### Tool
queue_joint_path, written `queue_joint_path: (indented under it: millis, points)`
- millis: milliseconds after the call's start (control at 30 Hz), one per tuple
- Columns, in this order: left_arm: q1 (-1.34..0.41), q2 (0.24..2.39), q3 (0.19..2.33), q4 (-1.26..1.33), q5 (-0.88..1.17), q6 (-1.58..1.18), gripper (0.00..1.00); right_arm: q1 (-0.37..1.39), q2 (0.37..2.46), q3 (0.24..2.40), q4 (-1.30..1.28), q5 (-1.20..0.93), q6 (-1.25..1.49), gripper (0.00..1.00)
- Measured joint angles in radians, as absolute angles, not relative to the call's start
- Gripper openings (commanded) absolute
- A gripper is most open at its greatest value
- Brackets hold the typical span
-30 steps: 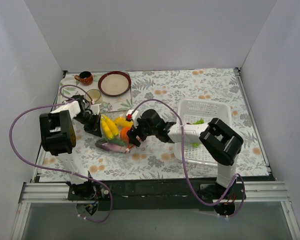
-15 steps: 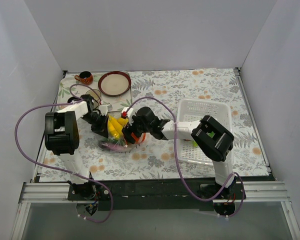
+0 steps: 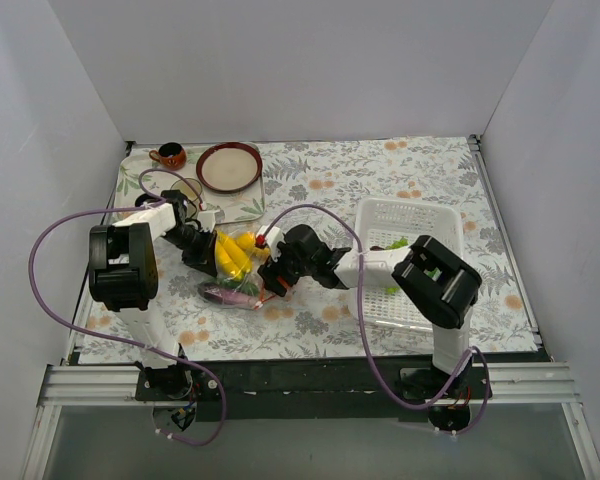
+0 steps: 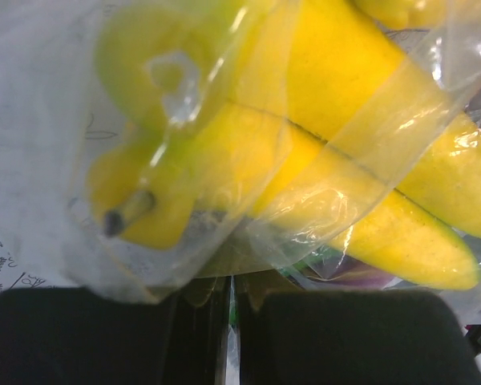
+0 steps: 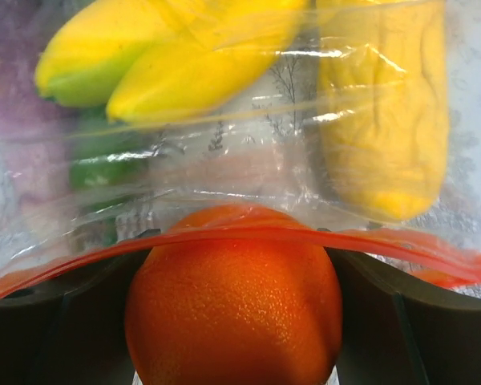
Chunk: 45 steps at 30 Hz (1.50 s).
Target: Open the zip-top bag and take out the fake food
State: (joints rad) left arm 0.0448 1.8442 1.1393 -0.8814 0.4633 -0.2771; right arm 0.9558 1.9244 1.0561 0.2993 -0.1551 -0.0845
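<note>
Okay: floral tablecloth (image 3: 380, 170), white walls (image 3: 280, 70) on three sides. Left of the white basket (image 3: 420, 215) lies the zip-top bag (image 3: 235, 272), bananas (image 3: 230, 252) and other fake food inside. Left gripper (image 3: 205, 262) is pinched together on the bag's far end. Right gripper (image 3: 268, 278) clamps the orange (image 5: 232, 297) at the zip strip (image 5: 240, 234).

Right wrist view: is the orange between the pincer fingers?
Yes, the orange sits between the right pincer's two dark fingers, red zip strip across its top.
</note>
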Motion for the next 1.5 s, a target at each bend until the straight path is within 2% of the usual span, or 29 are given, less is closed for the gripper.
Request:
queue_joint_path:
  millis: [33, 167, 400, 567, 700, 733, 800, 833, 1033, 1167, 1200, 1233, 1300, 1333, 1467, 1500]
  points:
    - [0.045, 1.844, 1.14, -0.882, 0.463, -0.277, 0.0, 0.956, 1.905, 1.047, 0.289, -0.152, -0.086, 0.02]
    - [0.045, 1.845, 1.153, -0.893, 0.453, -0.28, 0.0, 0.956, 1.789, 1.029, 0.233, -0.119, -0.094, 0.01]
    - [0.047, 1.861, 1.298, -0.933, 0.464, -0.295, 0.0, 0.931, 1.439, 0.955, 0.189, 0.05, -0.099, 0.01]
    - [0.049, 1.861, 1.311, -0.962, 0.525, -0.293, 0.0, 0.732, 1.206, 0.802, 0.196, 0.253, 0.007, 0.01]
    - [0.049, 1.861, 1.242, -0.942, 0.523, -0.292, 0.0, 0.594, 1.134, 0.699, 0.098, 0.456, 0.128, 0.01]
    - [0.049, 1.861, 1.224, -0.936, 0.518, -0.291, 0.0, 0.582, 1.124, 0.679, 0.069, 0.493, 0.151, 0.34]
    - [0.049, 1.865, 1.186, -0.925, 0.5, -0.288, 0.0, 0.577, 1.118, 0.657, 0.015, 0.535, 0.18, 0.82]
    - [0.049, 1.87, 1.172, -0.919, 0.491, -0.287, 0.0, 0.578, 1.121, 0.657, -0.011, 0.54, 0.185, 0.99]
    - [0.049, 1.872, 1.155, -0.905, 0.493, -0.294, 0.0, 0.598, 1.237, 0.778, -0.142, 0.551, 0.169, 0.99]
    - [0.05, 1.864, 1.145, -0.894, 0.491, -0.296, 0.0, 0.696, 1.256, 0.873, -0.149, 0.56, 0.09, 0.96]
    - [0.05, 1.864, 1.143, -0.892, 0.491, -0.297, 0.0, 0.73, 1.261, 0.899, -0.145, 0.553, 0.069, 0.91]
    - [0.05, 1.863, 1.142, -0.89, 0.491, -0.297, 0.0, 0.764, 1.269, 0.923, -0.134, 0.543, 0.047, 0.77]
    - [0.05, 1.862, 1.141, -0.888, 0.49, -0.301, 0.0, 0.819, 1.299, 0.966, -0.112, 0.521, 0.01, 0.65]
    - [0.05, 1.862, 1.141, -0.888, 0.49, -0.303, 0.0, 0.846, 1.322, 0.984, -0.097, 0.506, -0.003, 0.55]
    - [0.05, 1.862, 1.141, -0.887, 0.488, -0.307, 0.0, 0.912, 1.437, 0.999, -0.057, 0.422, -0.031, 0.46]
    - [0.05, 1.862, 1.141, -0.887, 0.488, -0.307, 0.0, 0.922, 1.465, 0.996, -0.051, 0.397, -0.035, 0.4]
